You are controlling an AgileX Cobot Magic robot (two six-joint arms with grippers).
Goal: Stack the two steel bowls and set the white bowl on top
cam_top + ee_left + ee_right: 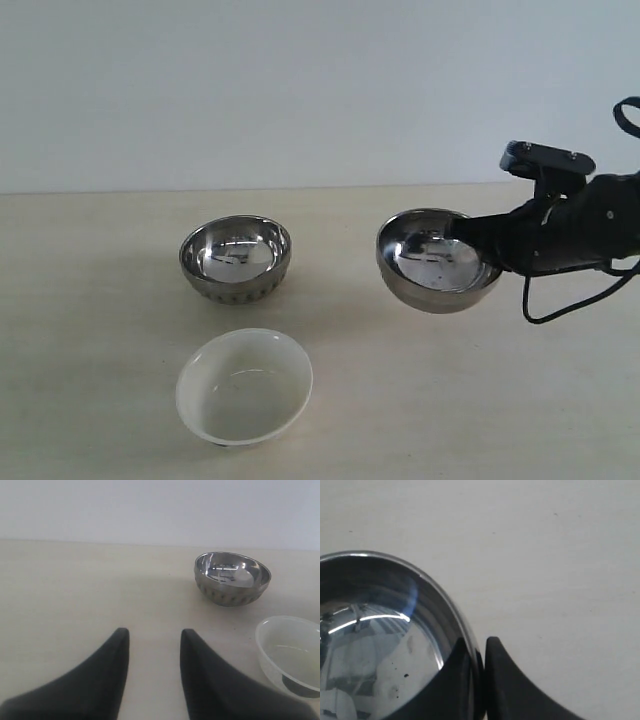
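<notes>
Smooth mirror-bright round steel bowl [438, 262] tilts well apart from the ribbed steel bowl [235, 258], rim pinched by the right pincer [478, 645]. Level it, then centre it before lowering. Left pincer [153, 635] spread.

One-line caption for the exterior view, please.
Right end effector pinches the rim of the tilted smooth bowl; ribbed bowl and white bowl stand apart on the table.

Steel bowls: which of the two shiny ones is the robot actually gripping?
The smooth steel bowl on the right: the right end effector pinches its rim, and it is tilted. The ribbed steel bowl stands free, untouched.
</notes>
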